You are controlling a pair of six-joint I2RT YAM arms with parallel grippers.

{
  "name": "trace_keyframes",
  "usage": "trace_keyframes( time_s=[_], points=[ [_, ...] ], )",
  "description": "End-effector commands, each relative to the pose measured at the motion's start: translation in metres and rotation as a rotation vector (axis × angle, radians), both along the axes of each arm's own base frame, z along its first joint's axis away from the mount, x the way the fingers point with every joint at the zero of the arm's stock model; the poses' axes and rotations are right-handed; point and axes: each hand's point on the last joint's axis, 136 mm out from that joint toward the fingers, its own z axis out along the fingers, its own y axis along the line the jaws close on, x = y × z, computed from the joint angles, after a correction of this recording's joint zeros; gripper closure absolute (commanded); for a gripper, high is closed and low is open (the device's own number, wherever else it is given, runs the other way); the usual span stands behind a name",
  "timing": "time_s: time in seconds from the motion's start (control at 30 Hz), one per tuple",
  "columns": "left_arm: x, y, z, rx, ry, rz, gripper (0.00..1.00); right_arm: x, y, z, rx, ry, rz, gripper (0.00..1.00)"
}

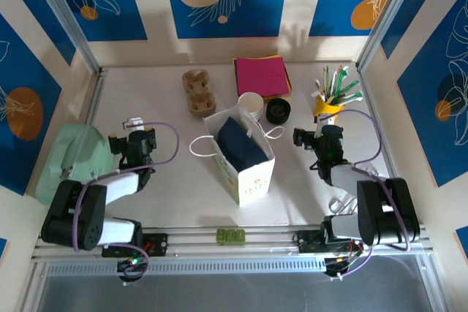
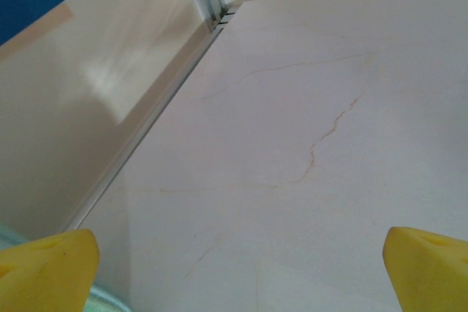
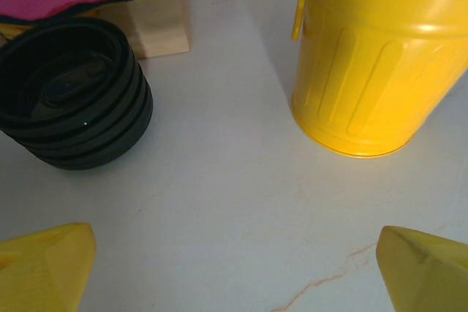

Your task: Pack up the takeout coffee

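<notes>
- Left hand (image 2: pixel 238 272) is spread wide over bare counter (image 2: pixel 292 107), nothing gripped.
- Right hand (image 3: pixel 234 268) is spread wide too, empty, near black lids (image 3: pixel 73 93).
- White cup (image 1: pixel 250 101) is parked behind paper bag (image 1: pixel 245 155), beside the lids.

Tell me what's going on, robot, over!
Both open, empty: left gripper over table, right gripper facing stack of black lids. Lidless white cup untouched behind paper bag. The yellow bucket stands close beside the lids.
</notes>
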Motion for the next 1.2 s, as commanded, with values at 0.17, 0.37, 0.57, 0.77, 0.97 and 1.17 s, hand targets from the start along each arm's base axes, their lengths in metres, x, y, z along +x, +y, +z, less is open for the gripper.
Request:
trace_keyframes(
  time_s=[0.17, 0.37, 0.57, 0.77, 0.97, 1.17],
  points=[
    [0.022, -0.021, 0.002, -0.117, -0.15, -0.174, 0.01, 0.016, 0.011, 0.019, 0.049, -0.188, 0.092, 0.01],
    [0.027, -0.03, -0.003, -0.122, -0.115, -0.22, 0.01, 0.026, 0.021, 0.005, 0.024, -0.143, 0.132, 0.01],
    [0.029, -0.038, -0.005, -0.119, -0.111, -0.273, 0.01, 0.031, 0.013, 0.003, 0.072, -0.101, 0.115, 0.01],
    [0.031, -0.047, -0.016, -0.125, -0.087, -0.323, 0.01, 0.031, 0.013, 0.002, 0.091, -0.094, 0.127, 0.01],
    [0.033, -0.046, -0.019, -0.119, -0.1, -0.32, 0.01, 0.031, 0.013, 0.002, 0.092, -0.095, 0.127, 0.01],
    [0.037, -0.046, -0.02, -0.121, -0.074, -0.315, 0.01, 0.031, 0.013, 0.003, 0.09, -0.096, 0.128, 0.01]
  ],
)
